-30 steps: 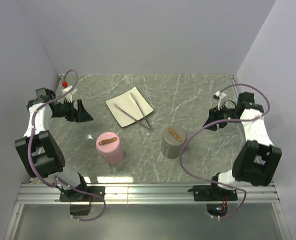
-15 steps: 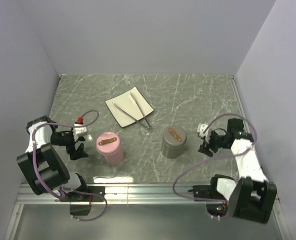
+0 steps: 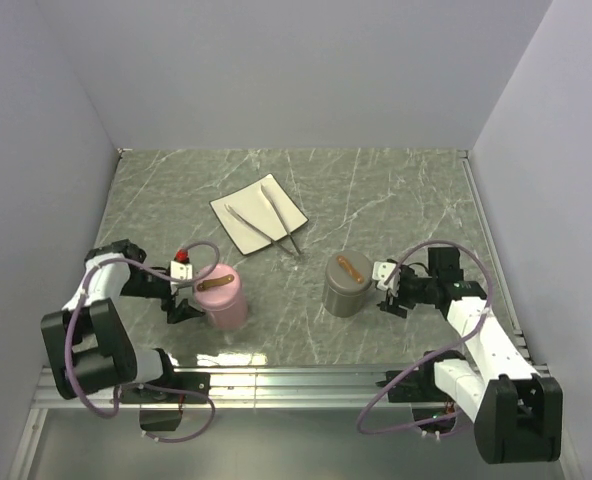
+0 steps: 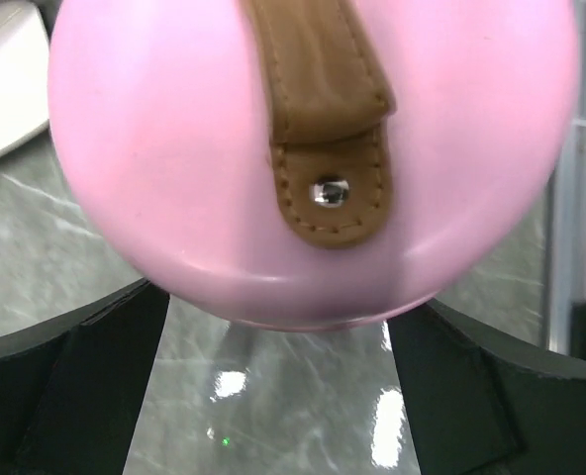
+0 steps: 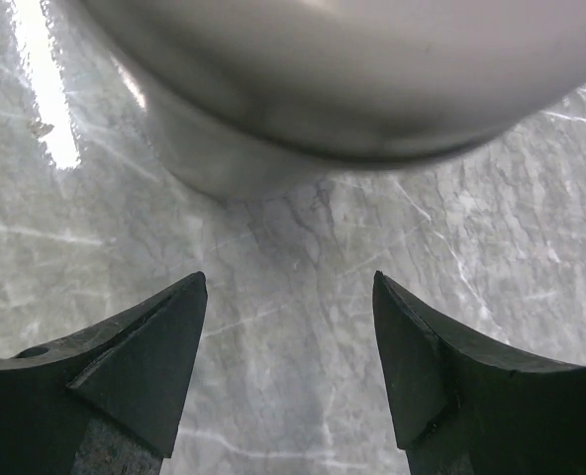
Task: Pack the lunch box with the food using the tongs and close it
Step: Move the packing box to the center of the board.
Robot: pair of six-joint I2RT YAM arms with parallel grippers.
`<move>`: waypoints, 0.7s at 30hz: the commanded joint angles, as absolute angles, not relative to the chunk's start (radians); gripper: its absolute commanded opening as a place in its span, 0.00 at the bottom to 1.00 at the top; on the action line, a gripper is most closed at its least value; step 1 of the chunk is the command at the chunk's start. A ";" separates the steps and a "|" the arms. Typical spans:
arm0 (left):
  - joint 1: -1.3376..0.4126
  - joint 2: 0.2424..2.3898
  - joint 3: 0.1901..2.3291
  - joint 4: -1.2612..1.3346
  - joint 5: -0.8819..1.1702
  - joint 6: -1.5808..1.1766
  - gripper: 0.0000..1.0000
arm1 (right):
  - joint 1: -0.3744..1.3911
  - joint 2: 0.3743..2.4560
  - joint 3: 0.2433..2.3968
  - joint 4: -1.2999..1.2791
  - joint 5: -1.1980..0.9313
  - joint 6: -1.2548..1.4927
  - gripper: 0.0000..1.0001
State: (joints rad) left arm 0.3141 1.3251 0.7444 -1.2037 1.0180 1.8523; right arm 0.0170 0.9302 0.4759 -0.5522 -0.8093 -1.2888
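The silver tongs (image 3: 254, 228) lie on the white square plate (image 3: 234, 228) in the middle of the table. No food shows on the plate or anywhere else. A pink lunch box canister (image 3: 221, 297) with a brown strap on its lid stands front left, and a grey one (image 3: 348, 285) stands front right. My left gripper (image 3: 187, 300) is open at the pink canister's left side. In the left wrist view the pink canister's lid fills the upper part of the frame, beyond the spread fingers (image 4: 85, 386). My right gripper (image 3: 389, 296) is open just right of the grey canister (image 5: 352, 69), with bare table between its fingertips (image 5: 164, 336).
Grey walls close in the marble table on the left, back and right. A metal rail (image 3: 296, 385) with both arm bases runs along the near edge. A corner of the white plate (image 4: 6, 89) shows in the left wrist view.
Both arms have swung in from the table's outer sides. The left gripper has come to the pink canister, the right gripper to the grey one. Canisters, plate and tongs have not moved.
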 commanded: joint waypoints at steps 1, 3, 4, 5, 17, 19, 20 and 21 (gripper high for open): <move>0.253 1.250 0.715 -0.982 1.101 1.671 0.95 | 0.061 0.971 0.518 -0.453 -0.776 -1.206 0.75; 0.206 1.235 0.689 -0.915 1.097 1.603 0.95 | 0.087 0.982 0.528 -0.443 -0.776 -1.197 0.75; 0.192 1.223 0.683 -0.882 1.101 1.532 0.95 | 0.094 0.980 0.523 -0.430 -0.779 -1.189 0.75; 0.180 1.218 0.674 -0.826 1.104 1.496 0.95 | 0.107 0.977 0.519 -0.410 -0.772 -1.175 0.75; 0.017 1.183 0.641 -0.470 1.115 1.073 0.94 | 0.236 1.026 0.520 -0.275 -0.727 -0.950 0.75; 0.006 1.180 0.632 -0.396 1.111 1.008 0.94 | 0.250 1.031 0.517 -0.239 -0.719 -0.924 0.75; -0.039 1.183 0.630 -0.371 1.101 0.982 0.93 | 0.262 1.034 0.517 -0.226 -0.715 -0.904 0.76; -0.054 1.186 0.629 -0.347 1.095 0.956 0.93 | 0.267 1.040 0.518 -0.221 -0.713 -0.893 0.76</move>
